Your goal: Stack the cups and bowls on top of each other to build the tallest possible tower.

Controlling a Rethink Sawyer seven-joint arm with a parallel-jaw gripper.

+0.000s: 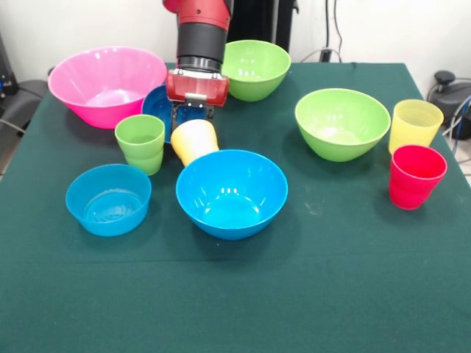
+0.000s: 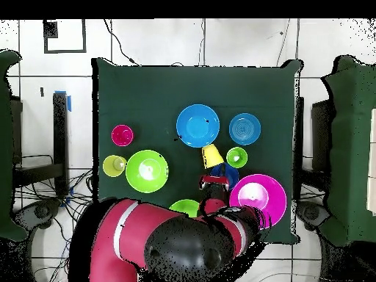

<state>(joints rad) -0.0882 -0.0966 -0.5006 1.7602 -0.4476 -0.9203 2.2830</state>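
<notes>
My gripper (image 1: pixel 193 120) is open at the orange-yellow cup (image 1: pixel 196 143), which is tilted, just behind the bright blue bowl (image 1: pixel 231 193). The green cup (image 1: pixel 140 143) stands upright left of it. The small dark blue bowl (image 1: pixel 156 107) is partly hidden behind the gripper. The pink bowl (image 1: pixel 107 84) is at the far left and the shallow light blue bowl (image 1: pixel 108 198) at the near left. One lime green bowl (image 1: pixel 255 68) is at the back, the other (image 1: pixel 342 123) at the right. The pale yellow cup (image 1: pixel 416 125) and the red cup (image 1: pixel 416 176) stand at the far right. The overhead view shows the gripper (image 2: pixel 214 171) with the orange-yellow cup (image 2: pixel 212 155).
Everything stands on a dark green cloth (image 1: pixel 235 294) on the table. The arm (image 1: pixel 200 37) comes down between the pink bowl and the back lime green bowl. Cables and chairs lie beyond the table's edges.
</notes>
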